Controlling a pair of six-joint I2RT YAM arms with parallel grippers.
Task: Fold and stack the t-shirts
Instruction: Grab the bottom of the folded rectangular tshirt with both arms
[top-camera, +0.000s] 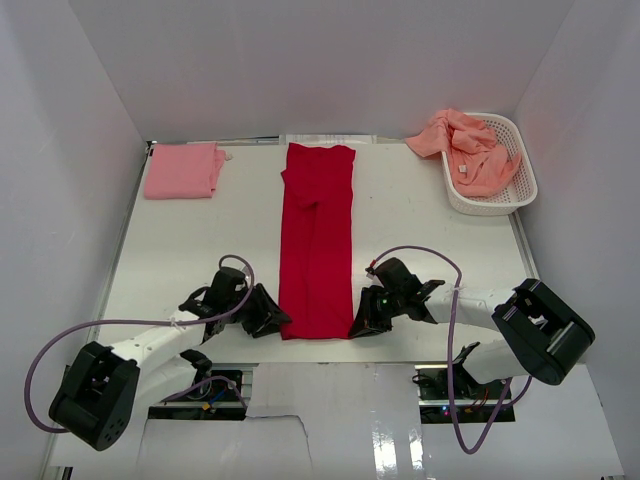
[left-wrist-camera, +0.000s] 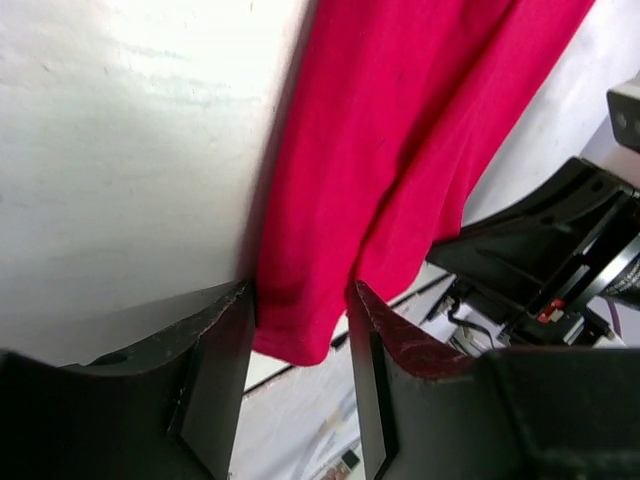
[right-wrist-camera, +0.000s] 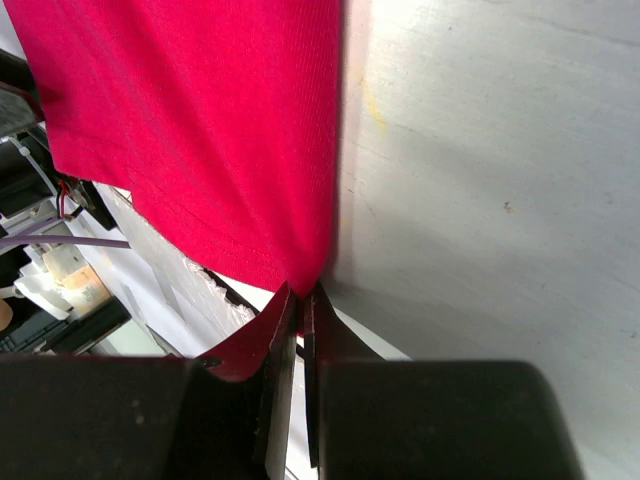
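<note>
Limp red shirt (top-camera: 316, 245) on tabletop (top-camera: 420, 230), best held by its near corners: right jaws pinch one, left jaws spread around the other.

left arm (top-camera: 150, 345): white links, black joint housings | right arm (top-camera: 480, 308): same white-and-black build, boxy black motor block (top-camera: 541, 330) at its right end | cables (top-camera: 110, 322): lilac, one looping off each arm | left gripper (top-camera: 283, 324): black, fingers (left-wrist-camera: 215, 370) flat matte wedges | right gripper (top-camera: 355, 329): black, small green light (top-camera: 383, 297) on its housing
</note>
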